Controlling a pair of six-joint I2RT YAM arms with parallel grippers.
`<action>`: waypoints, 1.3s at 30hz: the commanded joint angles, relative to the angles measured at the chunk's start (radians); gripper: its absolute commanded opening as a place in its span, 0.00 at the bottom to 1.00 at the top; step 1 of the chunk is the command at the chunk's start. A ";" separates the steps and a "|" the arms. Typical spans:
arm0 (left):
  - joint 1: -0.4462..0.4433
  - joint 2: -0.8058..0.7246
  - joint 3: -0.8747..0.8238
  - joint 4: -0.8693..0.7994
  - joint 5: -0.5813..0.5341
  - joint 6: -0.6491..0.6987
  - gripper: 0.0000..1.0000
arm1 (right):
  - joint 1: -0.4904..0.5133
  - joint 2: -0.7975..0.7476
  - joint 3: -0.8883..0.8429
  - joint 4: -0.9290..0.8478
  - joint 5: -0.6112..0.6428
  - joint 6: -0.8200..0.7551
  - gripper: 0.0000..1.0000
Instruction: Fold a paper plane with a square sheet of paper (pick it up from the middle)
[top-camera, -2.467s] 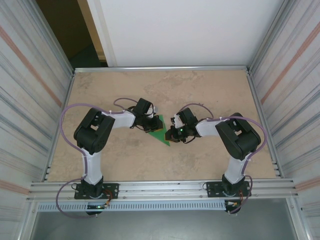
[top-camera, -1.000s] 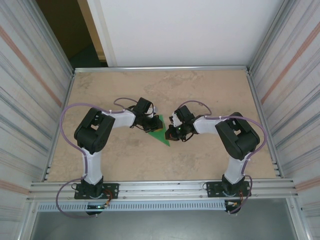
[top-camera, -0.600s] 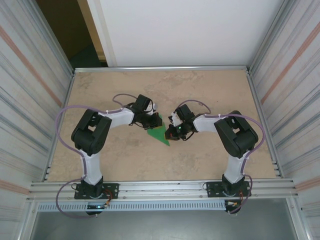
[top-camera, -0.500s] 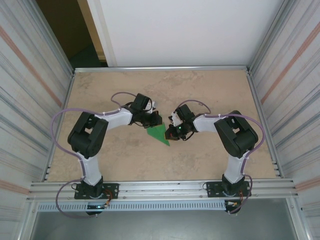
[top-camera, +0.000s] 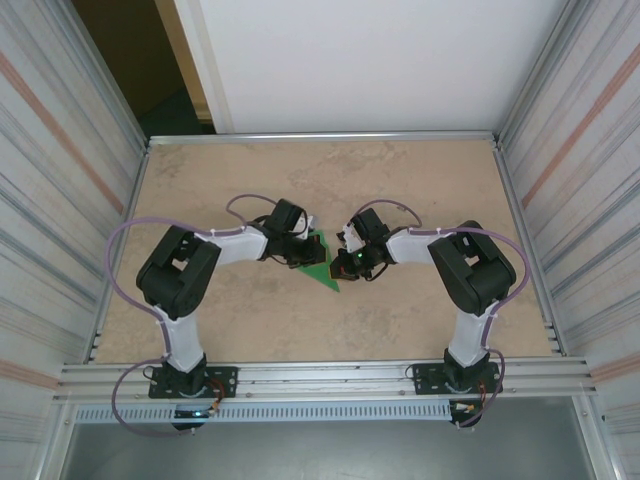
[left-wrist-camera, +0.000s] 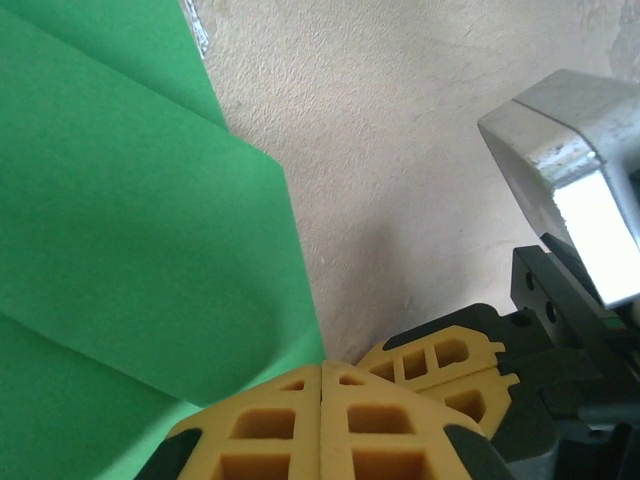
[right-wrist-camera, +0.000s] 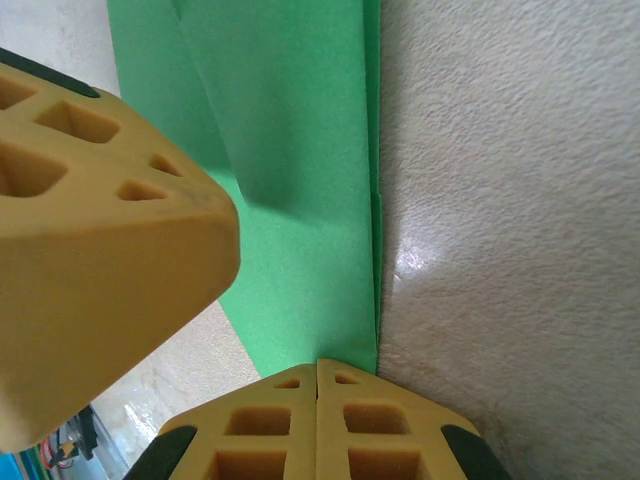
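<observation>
Green paper (top-camera: 325, 270), already creased into a wedge, lies mid-table (top-camera: 250, 315) with its tip towards 5 o'clock in the top view. Half a second ago the left gripper (top-camera: 306, 249) had shifted slightly towards 12 o'clock, over the wedge's top end, and left just the lower part bare. Now it is back over the wedge's upper left edge, much where it sat a second ago. The right gripper (top-camera: 347, 264) has not budged from the edge at 3 o'clock. We read this as the left tip lifting and re-setting, so a fold is being pressed down again and no new one has begun. The plane is only partway, we judge

From the left wrist we see the left jaws closed flat on each other with nothing visible between them. The paper spreads from their tips out to 10 and 11 o'clock. From the right wrist the right jaws are likewise closed face to face. The paper's long edge starts right at their tips and runs straight to 12 o'clock, with the left gripper looming at 9. Whether either tip nips a layer or merely presses on it, we cannot tell
</observation>
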 joint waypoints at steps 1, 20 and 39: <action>-0.008 0.020 -0.009 -0.010 0.007 0.035 0.04 | 0.008 0.072 -0.030 -0.121 0.104 -0.017 0.02; 0.109 0.085 0.013 -0.058 -0.050 0.043 0.05 | 0.009 0.096 -0.046 -0.207 0.189 -0.035 0.02; 0.223 -0.055 0.055 -0.147 -0.106 0.074 0.05 | 0.012 0.097 -0.042 -0.219 0.206 -0.033 0.02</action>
